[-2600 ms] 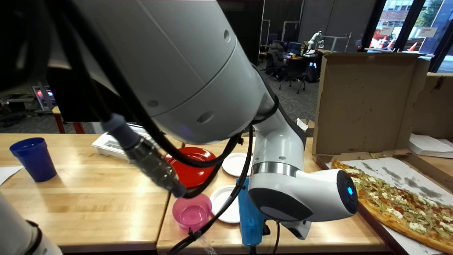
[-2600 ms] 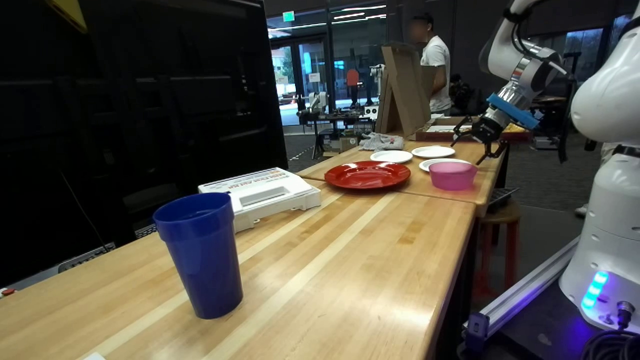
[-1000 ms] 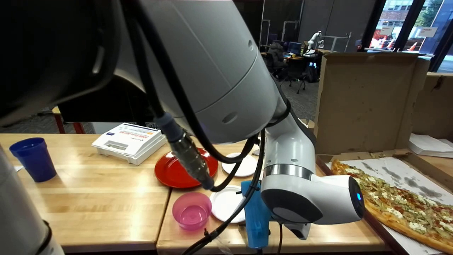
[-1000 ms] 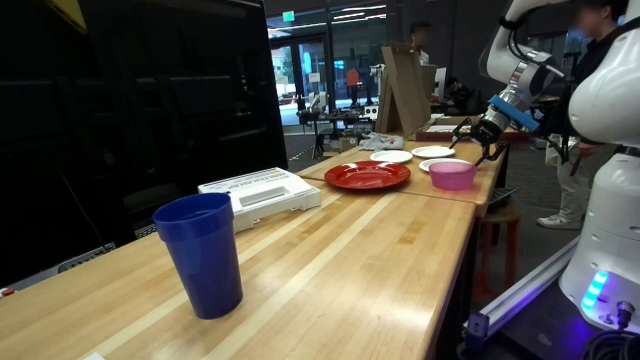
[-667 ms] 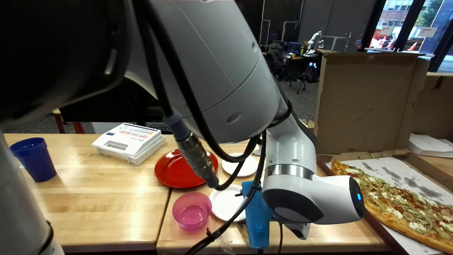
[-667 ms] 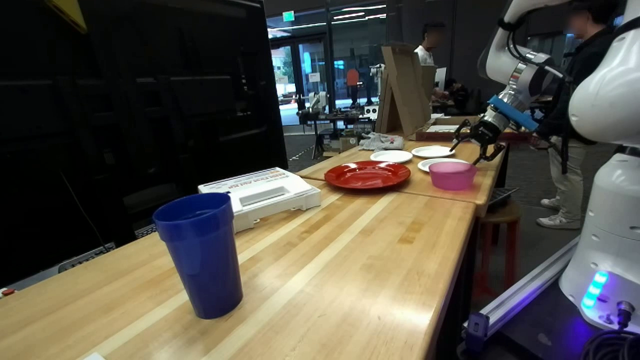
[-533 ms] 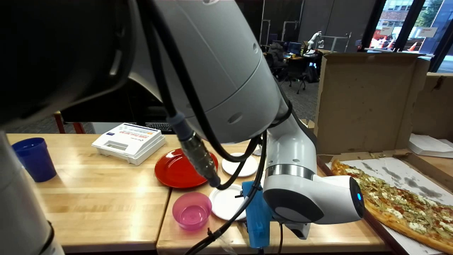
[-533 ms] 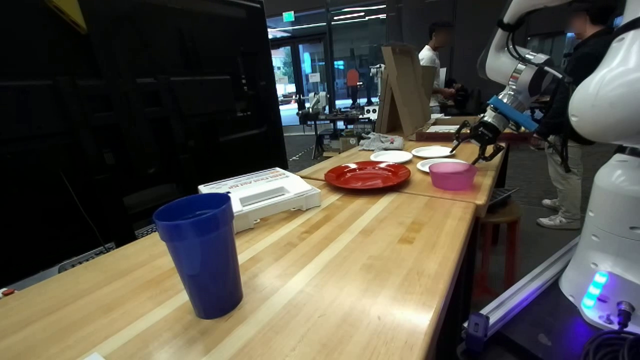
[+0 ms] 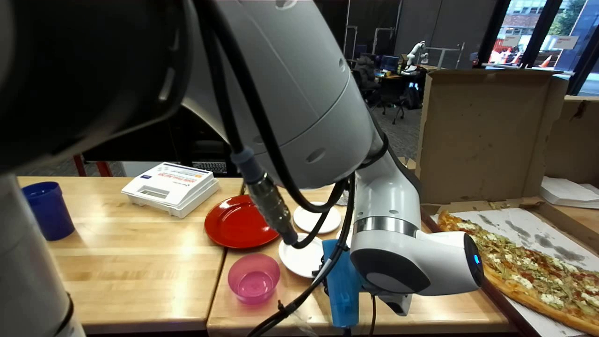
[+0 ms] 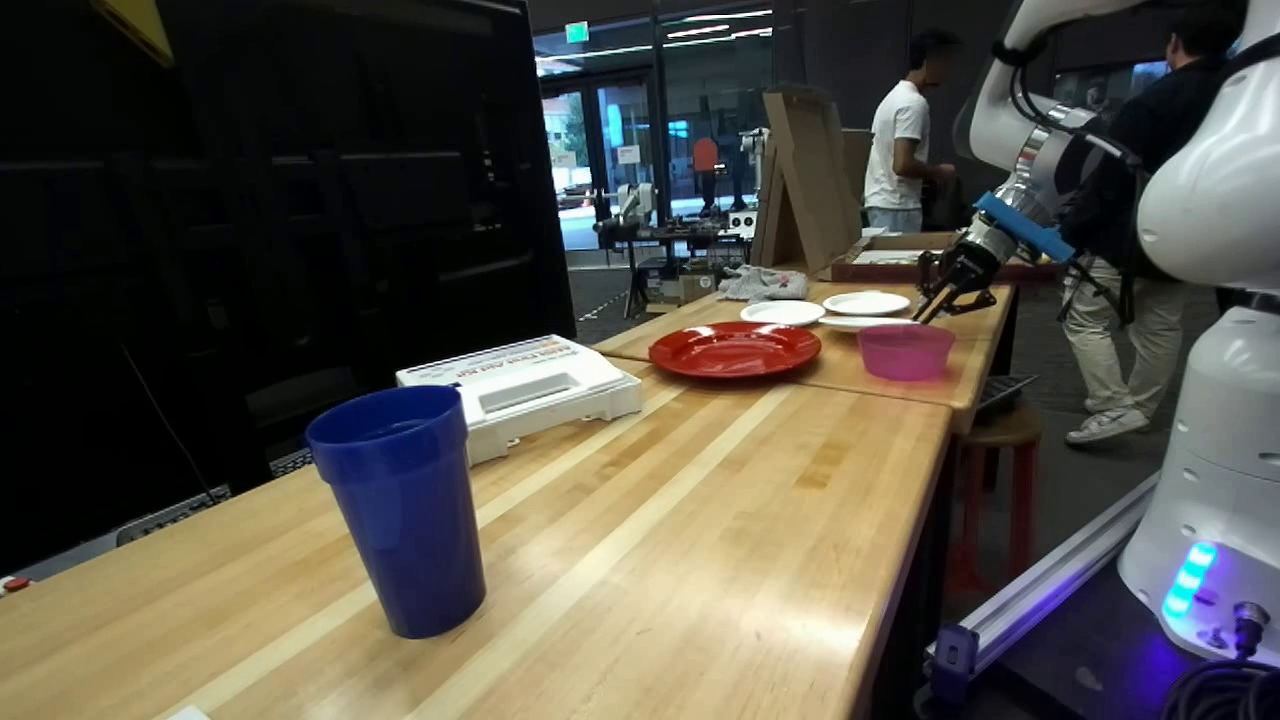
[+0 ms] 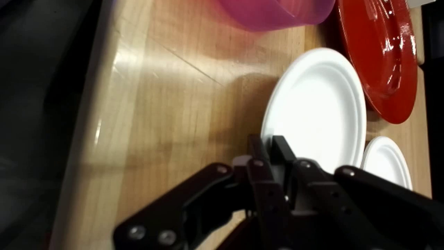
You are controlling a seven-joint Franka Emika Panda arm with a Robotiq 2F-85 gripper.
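In the wrist view my gripper has its two black fingers closed about the near rim of a white plate, one finger on each side. This plate looks tilted, and a shadow lies on the wood beside it; an exterior view shows the same white plate nearly edge-on at the fingertips. Close by stands a translucent pink bowl, apart from the fingers. Beyond the held plate lies a glossy red plate. Another white plate rests on the table. The arm's blue mount hides the fingertips in an exterior view.
A white first aid kit and a blue cup share the table. An open pizza box with pizza stands beside the arm. Black cables hang along the arm. Two people are in the background.
The fingers, wide apart half a second ago, have come together on the plate's rim. The plate has tilted and shifted slightly away from the table's front edge. The people behind have moved.
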